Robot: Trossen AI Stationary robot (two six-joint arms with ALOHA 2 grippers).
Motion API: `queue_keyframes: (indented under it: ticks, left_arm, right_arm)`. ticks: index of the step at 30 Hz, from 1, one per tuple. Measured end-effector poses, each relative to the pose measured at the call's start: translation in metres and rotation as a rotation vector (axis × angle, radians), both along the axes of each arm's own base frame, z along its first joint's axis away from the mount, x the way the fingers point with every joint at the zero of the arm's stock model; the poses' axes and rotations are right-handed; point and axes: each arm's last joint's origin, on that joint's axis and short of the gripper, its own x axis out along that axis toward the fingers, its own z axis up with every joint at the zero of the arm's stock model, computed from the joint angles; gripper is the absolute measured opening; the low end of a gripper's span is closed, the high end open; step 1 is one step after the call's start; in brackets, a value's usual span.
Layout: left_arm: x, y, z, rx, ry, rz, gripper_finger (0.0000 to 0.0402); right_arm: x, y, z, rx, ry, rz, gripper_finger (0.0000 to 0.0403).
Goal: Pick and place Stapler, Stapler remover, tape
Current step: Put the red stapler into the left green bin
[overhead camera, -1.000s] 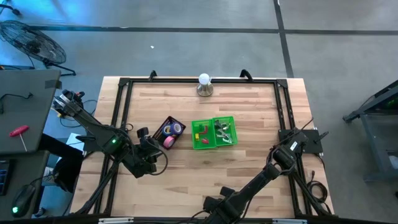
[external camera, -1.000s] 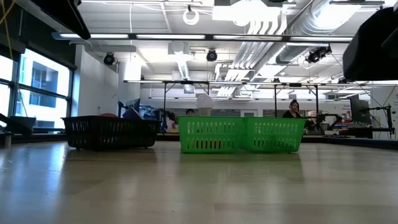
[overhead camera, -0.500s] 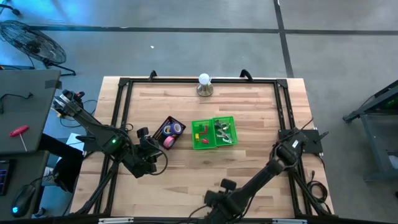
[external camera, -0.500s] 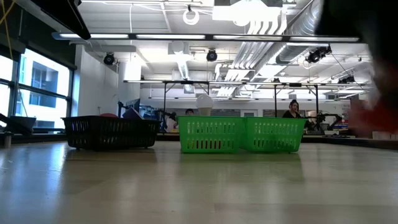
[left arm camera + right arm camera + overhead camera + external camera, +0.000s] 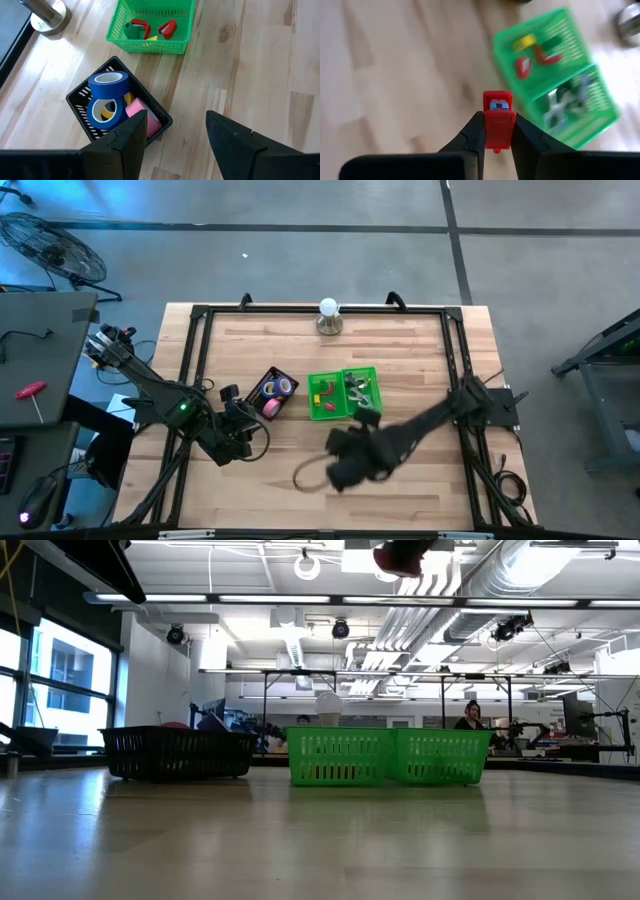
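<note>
My right gripper (image 5: 497, 134) is shut on a red stapler (image 5: 497, 117) and hangs above the bare wood just near of the green basket (image 5: 343, 393); in the high view it is blurred (image 5: 345, 463). The basket's left compartment holds red staplers (image 5: 137, 27), the right one grey staple removers (image 5: 565, 105). A black basket (image 5: 272, 392) holds tape rolls: blue (image 5: 107, 85), pink (image 5: 142, 112), and yellow (image 5: 105, 111). My left gripper (image 5: 175, 137) is open, near and left of the black basket (image 5: 160, 120). My right gripper pinches the red stapler between its two fingers (image 5: 475, 131), which press on its two long sides (image 5: 497, 135). The fingers point down at the table, and one end of the stapler (image 5: 497, 100) sticks out past their tips. The stapler is lifted clear of the table.
A white bulb on a round metal base (image 5: 329, 317) stands at the table's far edge. A black frame (image 5: 195, 340) runs around the tabletop. Bare wood (image 5: 420, 360) lies right of the green basket and along the near side.
My right arm has swung up from the table's near edge toward the far side, to just short of the green basket, carrying the red stapler. In the low view the red shape moved from the right side up to the top edge.
</note>
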Motion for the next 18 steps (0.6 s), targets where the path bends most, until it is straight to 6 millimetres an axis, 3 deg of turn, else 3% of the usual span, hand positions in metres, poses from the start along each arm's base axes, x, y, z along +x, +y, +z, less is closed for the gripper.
queue_keyframes:
  ticks: [3,9,14,18]
  left_arm:
    - [0.0,0.0,0.0,0.0,0.0,0.0,0.0195]
    - [0.0,0.0,0.0,-0.002,-0.002,0.0,0.0195]
    - [0.002,-0.001,0.001,-0.015,-0.019,0.0,0.0195]
    - [0.002,-0.001,0.001,-0.017,-0.022,0.0,0.0195]
  right_arm:
    - [0.01,-0.033,0.01,-0.029,0.0,-0.008,0.0053]
    - [0.039,-0.106,0.0,-0.012,0.061,-0.015,0.0053]
    - [0.053,-0.159,-0.026,0.073,0.088,-0.022,0.0053]
    - [0.053,-0.189,-0.058,0.166,0.119,-0.037,0.0053]
